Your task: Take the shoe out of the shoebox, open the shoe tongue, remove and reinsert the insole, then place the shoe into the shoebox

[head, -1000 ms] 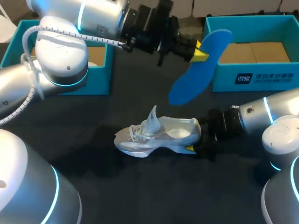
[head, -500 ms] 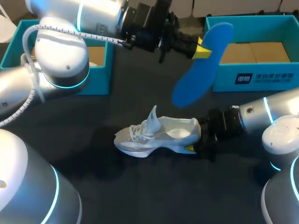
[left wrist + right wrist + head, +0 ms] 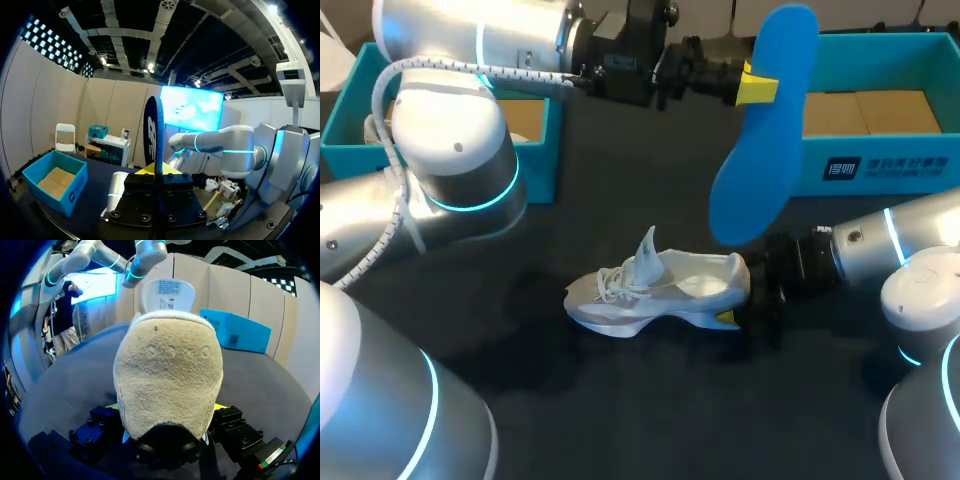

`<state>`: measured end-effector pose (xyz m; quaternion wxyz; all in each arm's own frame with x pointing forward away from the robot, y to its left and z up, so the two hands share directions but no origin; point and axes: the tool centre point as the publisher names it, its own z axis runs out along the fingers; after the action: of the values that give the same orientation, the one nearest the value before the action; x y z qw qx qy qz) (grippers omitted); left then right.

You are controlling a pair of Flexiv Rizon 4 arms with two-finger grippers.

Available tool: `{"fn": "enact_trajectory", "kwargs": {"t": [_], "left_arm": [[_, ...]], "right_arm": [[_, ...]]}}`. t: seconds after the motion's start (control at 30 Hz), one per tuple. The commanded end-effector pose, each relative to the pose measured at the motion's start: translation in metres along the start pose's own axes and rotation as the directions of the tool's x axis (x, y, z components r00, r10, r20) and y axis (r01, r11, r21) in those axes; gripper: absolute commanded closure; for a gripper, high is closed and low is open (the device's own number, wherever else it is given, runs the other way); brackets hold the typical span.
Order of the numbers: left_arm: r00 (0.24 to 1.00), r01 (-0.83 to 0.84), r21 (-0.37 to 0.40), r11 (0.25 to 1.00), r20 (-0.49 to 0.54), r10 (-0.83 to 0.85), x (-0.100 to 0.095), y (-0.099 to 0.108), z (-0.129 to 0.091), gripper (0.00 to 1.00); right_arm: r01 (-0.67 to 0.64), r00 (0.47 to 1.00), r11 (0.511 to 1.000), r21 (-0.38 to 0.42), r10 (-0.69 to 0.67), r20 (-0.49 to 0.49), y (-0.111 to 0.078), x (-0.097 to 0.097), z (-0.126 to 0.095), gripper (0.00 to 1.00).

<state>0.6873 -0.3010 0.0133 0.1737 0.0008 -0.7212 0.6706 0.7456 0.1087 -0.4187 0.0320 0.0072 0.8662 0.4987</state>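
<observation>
Since the earlier frames the insole [image 3: 765, 140] had been swung from a slant to nearly upright and lifted a little, while the shoe [image 3: 655, 288] had been left where it stood. The insole was held in the air by the left gripper [image 3: 757, 88], whose yellow tips were closed narrowly on its edge above the middle; in the left wrist view it was seen edge-on between them. It hung above the heel end of the shoe, in front of the shoebox [image 3: 920, 60].

The shoe rested upright on the table [image 3: 620, 400], its tongue [image 3: 647, 255] pulled up. Its heel was clasped by the right gripper [image 3: 735, 315], the fingers apparently pressed to it from both sides.

The insole was judged light, thin and bendable — likely to flop or buckle if pushed from far back, so a hold nearer the toe end would be favoured for feeding it in. The shoe was judged light with a soft upper; the stiffer heel was taken as the sound place to steady it.
</observation>
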Motion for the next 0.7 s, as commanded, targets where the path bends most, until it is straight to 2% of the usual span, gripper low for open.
{"fn": "enact_trajectory", "kwargs": {"t": [0.03, 0.2, 0.7], "left_arm": [[0.999, 0.044, 0.061, 0.997, 0.013, -0.045, 0.014, -0.007, -0.001, 1.0], [0.994, 0.106, 0.098, 0.99, 0.005, -0.107, 0.027, -0.02, -0.003, 1.0], [0.982, 0.189, 0.052, 0.981, -0.006, -0.189, 0.049, -0.042, -0.025, 1.0]], "right_arm": [[0.0, 1.0, 1.0, 0.005, 0.0, 0.0, 0.001, 0.0, 0.0, 1.0], [0.0, 1.0, 1.0, 0.005, 0.0, 0.0, 0.001, 0.0, 0.0, 1.0], [0.0, 1.0, 1.0, 0.005, 0.0, 0.0, 0.001, 0.0, 0.0, 1.0]]}}
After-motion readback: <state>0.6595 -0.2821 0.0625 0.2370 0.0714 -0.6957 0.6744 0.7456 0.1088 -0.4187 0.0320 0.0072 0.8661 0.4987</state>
